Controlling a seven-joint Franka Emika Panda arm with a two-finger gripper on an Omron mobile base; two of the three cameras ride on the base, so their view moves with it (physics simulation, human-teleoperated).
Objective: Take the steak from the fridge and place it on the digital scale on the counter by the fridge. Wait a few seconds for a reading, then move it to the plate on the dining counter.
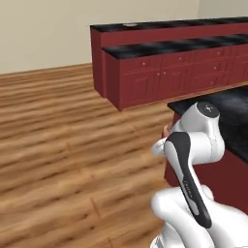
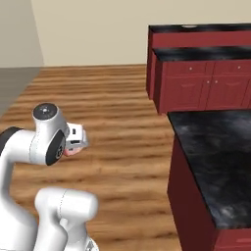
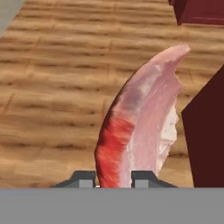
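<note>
Between the two small dark finger tips of the gripper (image 3: 113, 178) stands the steak (image 3: 140, 122), a flat pinkish-red slab of raw meat pinched on edge, its free end reaching out over the plank wood floor (image 3: 52, 87). The jaws are closed on it. Seen from the right base camera, the hand hangs above the floor, well apart from the long black marbled dining counter (image 2: 196, 30) with its plain red sides. Judging by this, the carry to the plate is under way; next the base must close on that counter before any release.
</note>
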